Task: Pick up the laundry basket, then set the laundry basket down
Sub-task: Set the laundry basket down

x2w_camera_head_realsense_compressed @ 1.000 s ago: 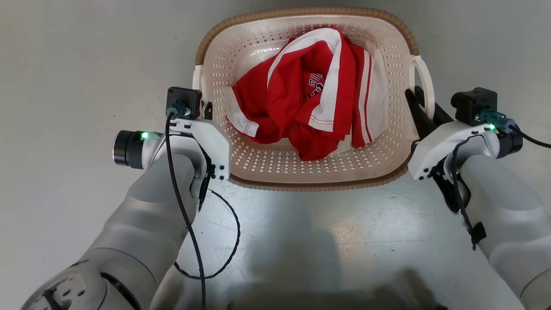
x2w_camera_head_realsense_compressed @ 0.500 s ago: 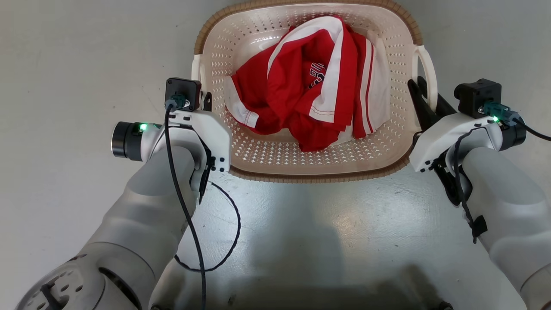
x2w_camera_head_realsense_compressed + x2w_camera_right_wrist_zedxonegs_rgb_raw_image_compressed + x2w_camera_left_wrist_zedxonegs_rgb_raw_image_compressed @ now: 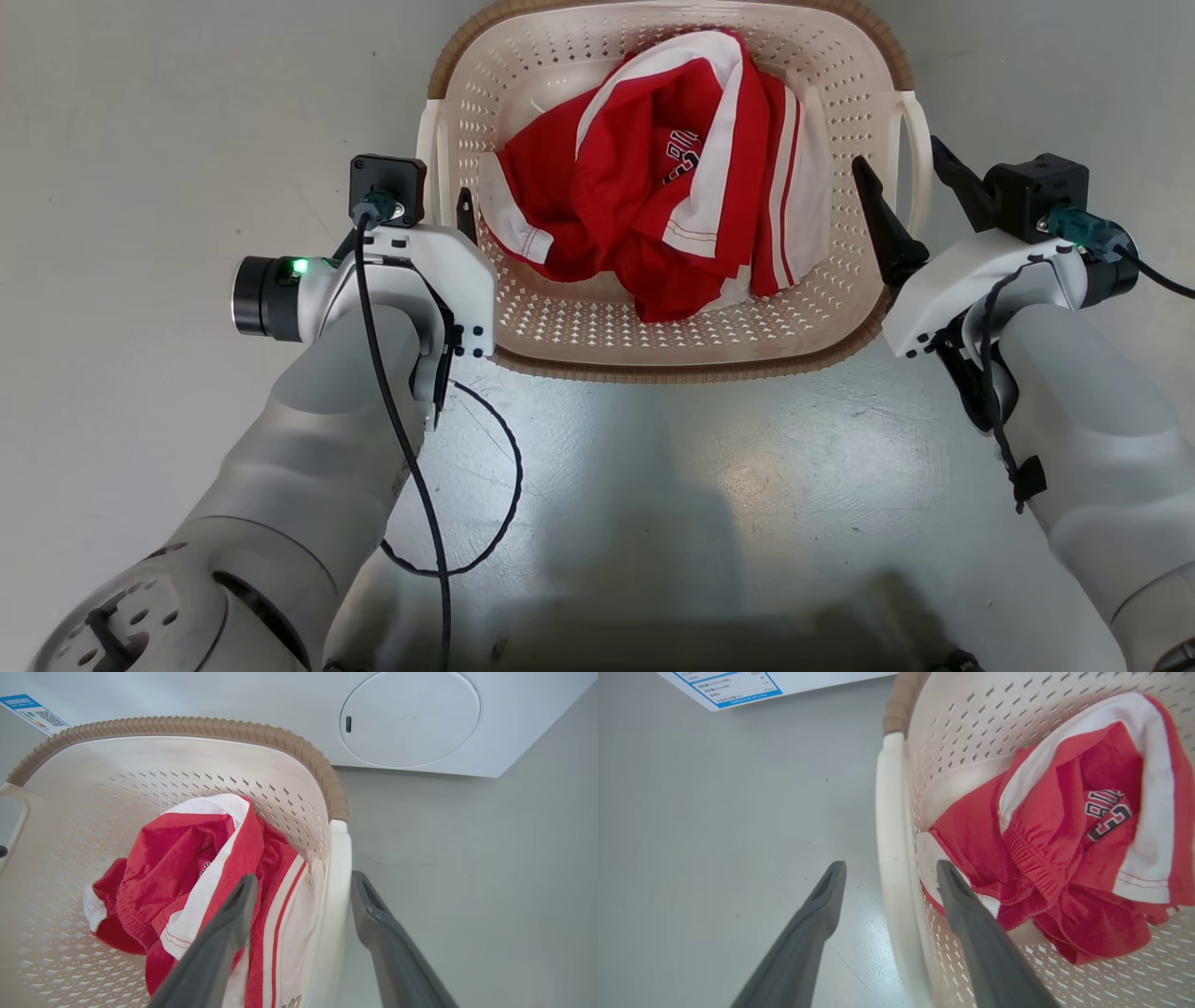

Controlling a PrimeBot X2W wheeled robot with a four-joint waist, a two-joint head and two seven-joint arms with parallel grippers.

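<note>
Nearest me, my two pale forearms reach forward over the grey floor [image 3: 653,485], and a black cable [image 3: 495,504] loops down from my left wrist. Between the forearms the floor carries a bright glare and a soft shadow.

Just past them, the laundry basket [image 3: 672,371] sits on the floor in the middle of my reach, its near brown rim level with my wrists. My left pincer [image 3: 891,868] is spread open at the basket's left side. One finger is outside over the floor, the other is inside the basket above the clothing, and the left loop handle [image 3: 889,826] runs between them. There is clear space on the outer side of the handle, so the pincer is not closed on it. My right pincer [image 3: 304,879] is open about as wide at the right side. The right loop handle [image 3: 338,882] lies between its fingers, one finger over the clothing inside and one out over the floor, and it clamps nothing.

Inside the basket lies a crumpled red garment with white stripes [image 3: 653,205], with dark lettering showing on one fold. It is heaped toward the middle, over the perforated cream bottom.

Beyond the far rim stands a white washer [image 3: 411,718], with a round door panel on its front. A blue-edged label [image 3: 733,686] is stuck further left on it.
</note>
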